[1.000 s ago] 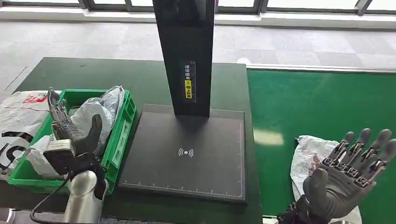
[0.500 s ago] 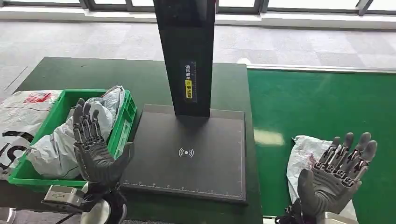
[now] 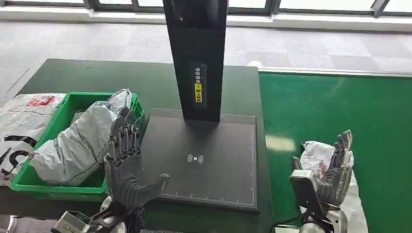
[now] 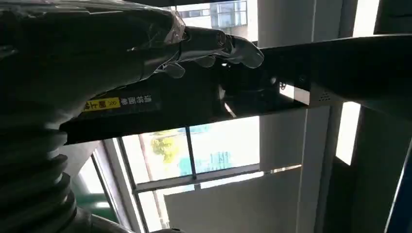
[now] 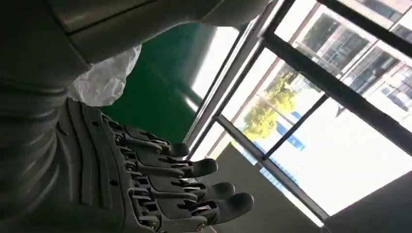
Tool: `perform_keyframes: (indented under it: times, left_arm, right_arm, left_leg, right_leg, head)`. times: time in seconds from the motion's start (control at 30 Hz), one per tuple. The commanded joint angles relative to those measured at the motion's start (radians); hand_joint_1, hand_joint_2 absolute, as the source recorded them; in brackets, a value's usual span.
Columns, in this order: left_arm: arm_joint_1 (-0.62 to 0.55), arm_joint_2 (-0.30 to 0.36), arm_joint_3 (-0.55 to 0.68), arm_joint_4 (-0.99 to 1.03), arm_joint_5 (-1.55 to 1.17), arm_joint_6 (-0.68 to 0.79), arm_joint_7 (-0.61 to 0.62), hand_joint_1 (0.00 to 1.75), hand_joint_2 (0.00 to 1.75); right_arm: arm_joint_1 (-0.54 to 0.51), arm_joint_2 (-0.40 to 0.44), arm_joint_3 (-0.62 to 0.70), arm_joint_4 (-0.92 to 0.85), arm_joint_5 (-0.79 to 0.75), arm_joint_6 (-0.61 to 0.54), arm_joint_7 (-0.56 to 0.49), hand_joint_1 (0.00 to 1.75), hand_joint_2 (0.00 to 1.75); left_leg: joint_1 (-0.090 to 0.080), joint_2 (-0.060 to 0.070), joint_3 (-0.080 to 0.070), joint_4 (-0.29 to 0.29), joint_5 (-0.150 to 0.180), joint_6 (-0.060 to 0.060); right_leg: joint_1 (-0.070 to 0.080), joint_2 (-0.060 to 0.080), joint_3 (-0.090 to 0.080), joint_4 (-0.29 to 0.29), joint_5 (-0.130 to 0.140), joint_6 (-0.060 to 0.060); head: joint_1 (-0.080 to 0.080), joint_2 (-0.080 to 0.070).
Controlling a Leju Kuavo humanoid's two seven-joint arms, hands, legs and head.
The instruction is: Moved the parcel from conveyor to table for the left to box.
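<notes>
Just beyond the empty, spread right robot hand (image 3: 336,171), the crumpled white plastic parcel (image 3: 316,154) looks light, soft and slippery, best gathered around its bunched middle.

This looks like a parcel sorting station in a logistics hall or test lab. A green conveyor (image 3: 330,107) runs beside a dark worktop (image 3: 97,77). On the worktop stands a black scanner post (image 3: 197,53) with a flat scan pad (image 3: 199,160), and a green crate (image 3: 124,141) holds grey mail bags (image 3: 77,145). Large windows (image 5: 311,111) and a grey carpet floor (image 3: 301,48) surround it.
</notes>
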Motion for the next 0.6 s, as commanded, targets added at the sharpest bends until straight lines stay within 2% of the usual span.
perform_keyframes:
  times: [0.03,0.07,0.1,0.17,0.23,0.37,0.47,0.6]
  left_arm:
    - [-0.023,0.023,-0.058,0.016,0.001,-0.009,0.004,0.0,1.75]
    - [-0.018,0.02,-0.061,0.009,-0.003,-0.025,0.004,0.0,1.75]
    - [-0.006,0.006,-0.048,0.049,0.047,-0.118,0.004,0.0,1.75]
    - [-0.01,-0.023,-0.021,0.084,0.004,-0.128,0.004,0.0,1.75]
    - [-0.018,-0.025,-0.012,0.086,0.015,-0.143,0.004,0.0,1.75]
    - [-0.029,-0.021,-0.005,0.095,0.009,-0.151,0.004,0.0,1.75]
    - [-0.032,-0.023,-0.005,0.114,-0.002,-0.153,0.004,0.0,1.75]
    - [-0.025,-0.015,-0.014,0.121,-0.013,-0.153,0.004,0.0,1.75]
  right_arm:
    - [-0.072,-0.061,-0.105,0.168,0.028,0.016,0.021,0.0,1.75]
    - [-0.102,-0.081,-0.122,0.202,0.083,0.036,0.068,0.0,1.75]
    - [-0.167,-0.15,-0.136,0.276,0.182,0.09,0.178,0.0,1.75]
    - [-0.33,-0.275,-0.178,0.505,0.186,0.135,0.199,0.0,1.75]
    - [-0.432,-0.328,-0.196,0.683,0.2,0.132,0.169,0.0,1.75]
    - [-0.524,-0.355,-0.196,0.867,0.262,0.142,0.206,0.0,1.75]
    - [-0.555,-0.367,-0.204,0.956,0.267,0.165,0.226,0.0,1.75]
    - [-0.582,-0.383,-0.195,1.084,0.316,0.252,0.309,0.0,1.75]
  left_leg:
    - [0.001,0.0,0.001,-0.002,0.0,-0.001]
    - [0.001,0.0,0.001,-0.002,0.0,-0.001]
    - [0.001,0.0,0.001,-0.001,0.0,0.0]
    - [0.0,0.003,0.002,-0.002,0.0,0.0]
    - [0.0,0.006,0.003,-0.002,0.001,0.001]
    - [0.0,0.004,0.0,-0.001,0.003,0.003]
    - [-0.001,0.002,0.0,0.001,0.003,0.004]
    - [-0.001,0.0,0.0,0.001,0.003,0.004]
  right_leg:
    - [0.001,0.001,0.003,-0.004,0.001,0.001]
    - [0.001,0.0,0.003,-0.003,0.001,0.001]
    - [0.001,0.0,0.002,-0.002,0.001,0.001]
    - [0.0,0.003,0.003,-0.003,0.002,0.002]
    - [0.001,0.006,0.003,-0.004,0.004,0.002]
    - [0.0,0.004,0.001,-0.004,0.006,0.005]
    - [-0.001,0.003,0.002,-0.003,0.006,0.007]
    - [-0.001,0.0,0.003,-0.003,0.005,0.007]
  head:
    - [0.0,0.0]
    - [0.0,0.0]
    - [0.0,0.0]
    - [0.0,0.0]
    - [0.0,0.0]
    - [0.0,0.0]
    - [0.0,0.0]
    - [0.0,0.0]
